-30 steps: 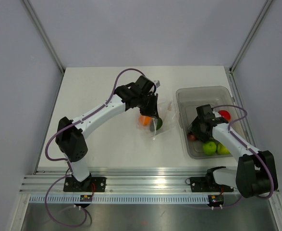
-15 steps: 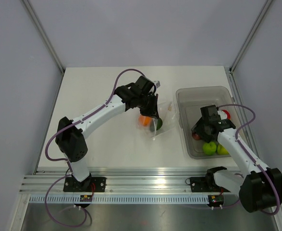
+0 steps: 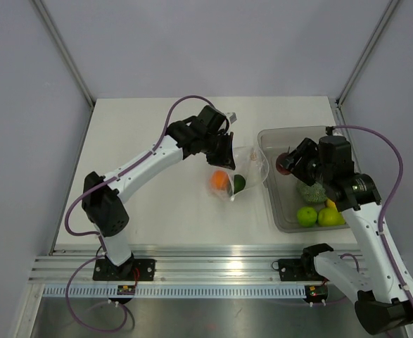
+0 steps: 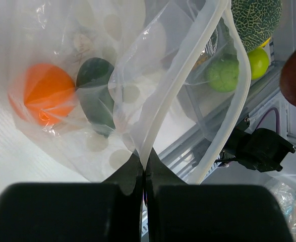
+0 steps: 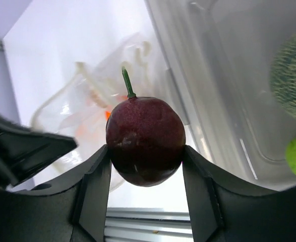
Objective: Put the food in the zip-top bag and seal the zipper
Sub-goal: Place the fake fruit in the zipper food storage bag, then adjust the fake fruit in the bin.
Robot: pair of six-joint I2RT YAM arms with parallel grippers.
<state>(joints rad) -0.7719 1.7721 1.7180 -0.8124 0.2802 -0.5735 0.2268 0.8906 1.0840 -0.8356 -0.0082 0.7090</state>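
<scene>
Between right fingers [image 5: 95,191], a glossy dark-red plum [image 5: 145,141] is clamped; left fingers [image 4: 130,176] pinch the zipper [image 4: 188,65].

The white worktop [image 3: 143,211] carries two things. A clear dotted bag [image 3: 248,167] sags onto it near the middle, with an orange [image 3: 220,180] and a green fruit [image 3: 238,184] inside. A grey tub [image 3: 269,191] stands along its right edge.

White table [image 3: 157,211], pale grey walls [image 3: 206,42], alu rail [image 3: 213,267] at front.
</scene>
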